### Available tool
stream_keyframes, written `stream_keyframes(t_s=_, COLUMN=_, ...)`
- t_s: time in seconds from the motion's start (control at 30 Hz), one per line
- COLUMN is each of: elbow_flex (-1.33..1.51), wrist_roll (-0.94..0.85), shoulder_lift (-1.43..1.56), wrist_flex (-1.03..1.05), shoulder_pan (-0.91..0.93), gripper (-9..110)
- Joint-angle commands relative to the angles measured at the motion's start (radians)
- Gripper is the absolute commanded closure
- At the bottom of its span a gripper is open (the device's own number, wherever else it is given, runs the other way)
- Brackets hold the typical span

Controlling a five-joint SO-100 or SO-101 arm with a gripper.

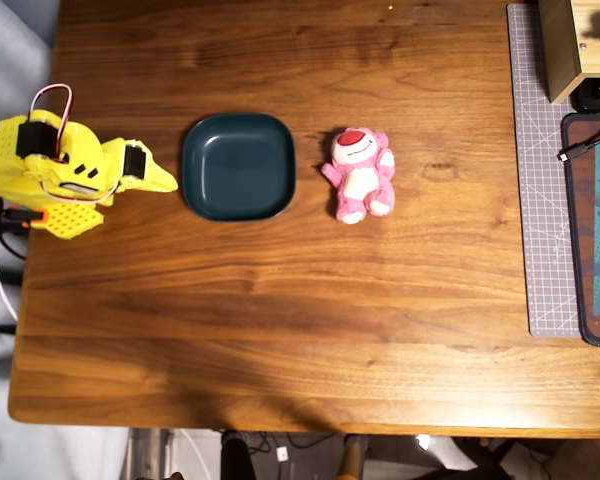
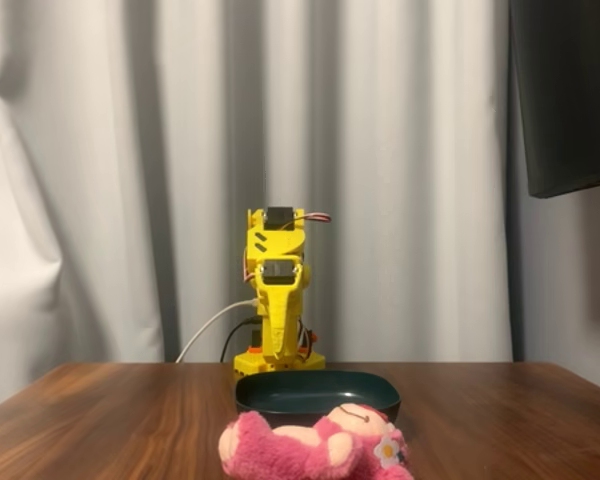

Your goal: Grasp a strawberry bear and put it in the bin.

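Overhead view: walnut-grain tabletop [image 1: 280, 300] fills most of the frame; its lower half is bare wood. Yellow printed arm [image 1: 50, 175] sits folded at the left edge. The claw [image 1: 163, 181] tapers to one pointed tip just left of the bin [image 1: 238, 166], not touching it. The fingers look pressed together with no gap and nothing held.

The bin is a dark teal rounded-square dish with a raised rim and smooth matte finish, left of frame centre. The strawberry bear [image 1: 360, 174] lies face-up just right of it with a narrow strip of wood between them. It is pink plush with a white belly and a red nose, head toward the top of the frame.

Right edge: a grey gridded cutting mat [image 1: 542, 200], a dark-framed pad [image 1: 590, 230] cut off by the frame, and a light wooden box [image 1: 570, 45] cropped at the upper right corner. All are well apart from the bear.

Fixed view, low, facing the arm: the bear [image 2: 315, 448] is in the foreground, cut off at the bottom edge and soft-focus. It hides part of the bin's [image 2: 317, 392] front wall. The arm [image 2: 277, 300] stands upright behind the bin, claw pointing down, its tip visible just above the bin rim. Pleated white curtain [image 2: 130, 180] as backdrop, with a dark panel [image 2: 565, 95] at the upper right.
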Motion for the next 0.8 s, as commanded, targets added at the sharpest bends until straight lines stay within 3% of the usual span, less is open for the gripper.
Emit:
stream_keyframes(t_s=0.0, elbow_flex=-0.012, wrist_roll=-0.005, shoulder_lift=0.029, wrist_flex=-0.003, shoulder_pan=0.017, gripper=101)
stream_keyframes(t_s=0.57, elbow_flex=-0.106, wrist_roll=0.002, shoulder_lift=0.017, wrist_flex=-0.037, shoulder_pan=0.02, gripper=102)
stream_keyframes(t_s=0.77, elbow_flex=-0.538, wrist_roll=0.006, shoulder_lift=-0.48, wrist_flex=-0.023, shoulder_pan=0.018, gripper=100)
